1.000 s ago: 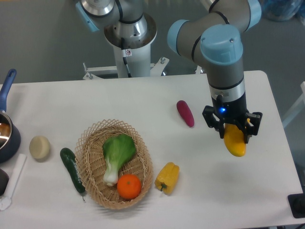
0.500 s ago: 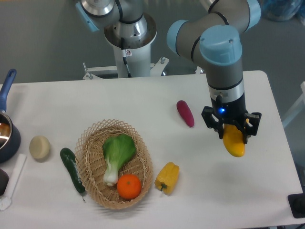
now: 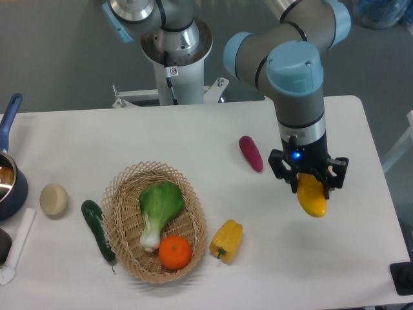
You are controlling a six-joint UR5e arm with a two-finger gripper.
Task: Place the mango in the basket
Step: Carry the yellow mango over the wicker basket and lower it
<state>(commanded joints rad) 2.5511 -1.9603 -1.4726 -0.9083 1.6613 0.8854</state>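
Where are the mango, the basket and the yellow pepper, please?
mango (image 3: 312,200): fixed camera, lower half below the jaws.
basket (image 3: 122,184): fixed camera, left woven rim.
yellow pepper (image 3: 226,239): fixed camera, middle of its body.

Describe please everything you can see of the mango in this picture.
The mango is a smooth, elongated oval fruit, plain yellow-orange with no marks visible. The tool is shut on its upper end, so the top is partly hidden; the lower end hangs free, pointing down and slightly right. It appears lifted above the white table, right of the basket. Only the tool touches it.
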